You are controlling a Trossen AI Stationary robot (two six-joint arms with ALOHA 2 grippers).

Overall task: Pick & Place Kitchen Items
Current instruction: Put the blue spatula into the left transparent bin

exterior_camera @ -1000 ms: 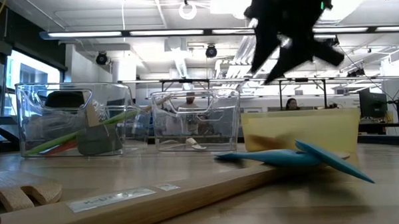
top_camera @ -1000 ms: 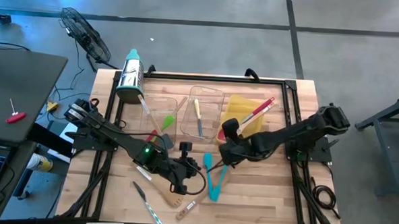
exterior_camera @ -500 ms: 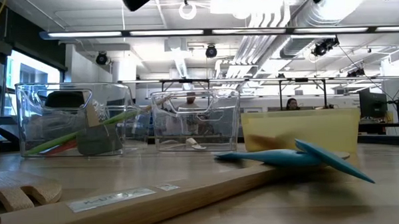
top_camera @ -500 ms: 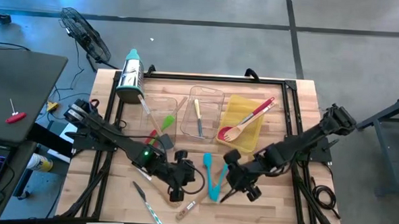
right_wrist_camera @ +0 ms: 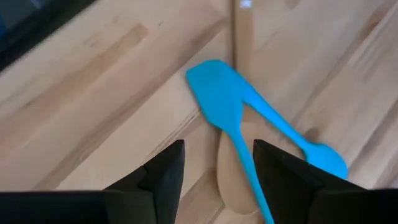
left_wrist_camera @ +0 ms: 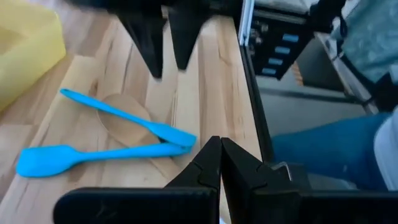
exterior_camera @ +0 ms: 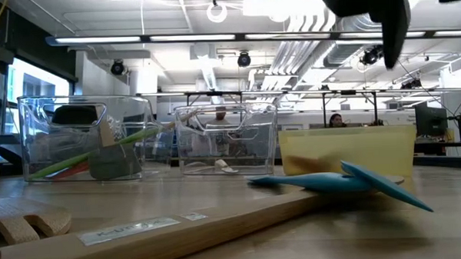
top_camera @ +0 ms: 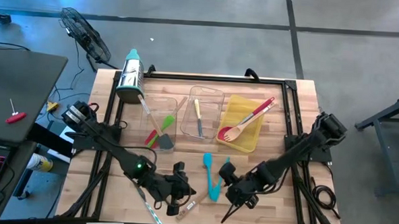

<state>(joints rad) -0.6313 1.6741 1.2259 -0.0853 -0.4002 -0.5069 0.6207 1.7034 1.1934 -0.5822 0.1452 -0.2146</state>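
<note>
While two bright blue silicone utensils lie crossed on the wooden worktop, the right claw hangs just beside them, on the side toward the right arm's base and a little nearer the front edge. Its dark fingers stand apart with nothing between them; the right wrist view looks straight down past them onto the pair.

- Blue spatula: broad flat blade, handle running away from the blade toward the claw's gap.
- Blue spoon: thinner, crosses the spatula near its neck, small bowl at the far end.
- Light wooden spoon: lies under the crossing; its long handle carries on past the blue blade.

Long axis: in the high view both blue pieces run roughly front to back on the worktop, splayed in a narrow V. The open fingers look set across the spatula handle rather than along it, which suits a pinch on the handle.

Nearer arm: the right claw, judged from above. The left claw sits on the opposite side of the blue pair, near the front edge, fingers pressed together on nothing.

Judgement: the move turns on dropping the right claw over one handle clear of the crossing, so only one piece lifts. Clear plastic bins and a yellow plastic bin wait behind.
</note>
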